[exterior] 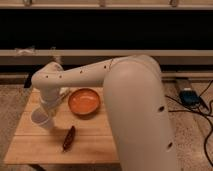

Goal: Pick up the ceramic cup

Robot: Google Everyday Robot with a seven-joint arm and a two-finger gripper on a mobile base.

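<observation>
**Closed at the ceramic cup: gripper at the table's left side**

Reaching across from the right of the camera view, the large white arm (135, 100) is being extended over the wooden table (95, 145), its forearm bending down at the left.

Item 1. The ceramic cup (42, 120), white and tapered, is being seen at the left part of the table, directly under the end of the arm. It appears tilted, its rim turned toward the lower left, though this is hard to judge. Whether it is resting on the wood or being lifted just clear of it cannot be told.

Item 2. The gripper (48, 111) is being held low over the left side of the table, right at the cup and seemingly against its upper right side. It is standing shut, but whether anything is being held in it cannot be told, since white is lying against white there.

Item 3. The orange bowl (84, 101), wide and shallow, is lying to the right of the cup, near it but apart.

Item 4. A dark reddish oblong object (69, 138) is lying on the table below and to the right of the cup, apart from it.

Relation governing the coming move: the cup is lying immediately below and slightly left of the gripper, so little sideways travel is being called for; a straight lift away from the bowl, is judged to be what is needed.
</observation>
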